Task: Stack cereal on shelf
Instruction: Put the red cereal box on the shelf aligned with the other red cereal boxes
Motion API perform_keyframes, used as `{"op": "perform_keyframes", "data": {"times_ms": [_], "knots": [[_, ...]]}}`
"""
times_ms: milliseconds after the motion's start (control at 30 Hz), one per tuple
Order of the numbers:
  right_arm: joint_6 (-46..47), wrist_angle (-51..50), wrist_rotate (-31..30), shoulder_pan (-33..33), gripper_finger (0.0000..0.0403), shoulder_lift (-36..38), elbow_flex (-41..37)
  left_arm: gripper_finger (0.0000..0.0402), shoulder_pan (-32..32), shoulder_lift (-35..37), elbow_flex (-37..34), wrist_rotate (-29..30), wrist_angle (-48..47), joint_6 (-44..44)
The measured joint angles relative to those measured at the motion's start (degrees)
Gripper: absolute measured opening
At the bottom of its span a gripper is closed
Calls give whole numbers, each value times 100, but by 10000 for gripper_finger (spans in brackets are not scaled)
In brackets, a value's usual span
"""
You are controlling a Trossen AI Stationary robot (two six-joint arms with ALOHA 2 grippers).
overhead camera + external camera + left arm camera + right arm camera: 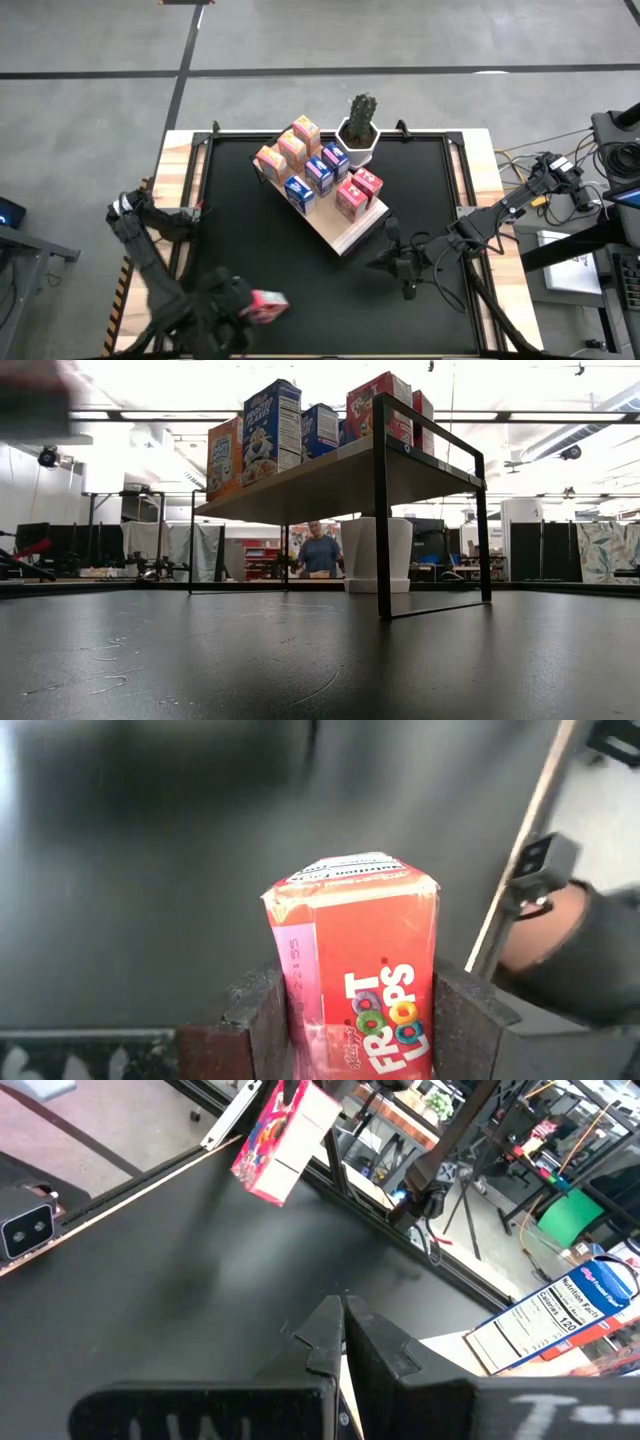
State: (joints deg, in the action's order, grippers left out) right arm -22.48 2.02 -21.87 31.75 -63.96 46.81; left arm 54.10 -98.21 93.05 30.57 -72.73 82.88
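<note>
From above, the big flat light-wood shelf [345, 232] sits tilted on the black table [250, 240]. Small cardboard cereal boxes already stand on it: orange ones [292, 148], blue ones [318, 175] and red-pink ones [358, 192]. A green cactus in a white pot [358, 135] stands just beside the shelf's far edge. The left gripper [258, 305] is well away from the shelf, near the table's front edge, and it holds one more small red-pink cereal box [268, 304]. The right gripper [398, 262] waits just beside the shelf's near corner.

From table height, the shelf [330, 480] stands on thin black legs, with the boxes [272, 428] upright on top. A person [320, 552] stands far behind the shelf.

From the left wrist, the red-pink box [355, 970] stands upright, squeezed between the two dark fingers [262, 1015], which touch its sides.

From the right wrist, that arm's fingers [325, 1335] are pressed together with nothing in them. The carried box [285, 1135] hangs above the table, far from the shelf corner.

I think this is the carrying step. Next, the left arm needs to lift the box higher than the shelf top, bring it over a bare spot on the shelf, set it down upright and let go without bumping the other boxes.
</note>
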Motion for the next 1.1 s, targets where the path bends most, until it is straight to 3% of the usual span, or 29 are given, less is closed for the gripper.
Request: {"op": "perform_keyframes", "data": {"times_ms": [233,467,767,1100], "knots": [[0,-4,-1,0,9,0,-39,168,-913,0,674,-69,265,-3809],[-25,0,0,0,9,0,-44,168,-1612,0,1065,-4,200,-6553],[-26,23,-1,0,9,0,-44,168,-2364,0,1512,-37,190,-8630],[61,22,-2,0,9,0,-44,168,-3187,0,1686,-805,330,-9915]]}}
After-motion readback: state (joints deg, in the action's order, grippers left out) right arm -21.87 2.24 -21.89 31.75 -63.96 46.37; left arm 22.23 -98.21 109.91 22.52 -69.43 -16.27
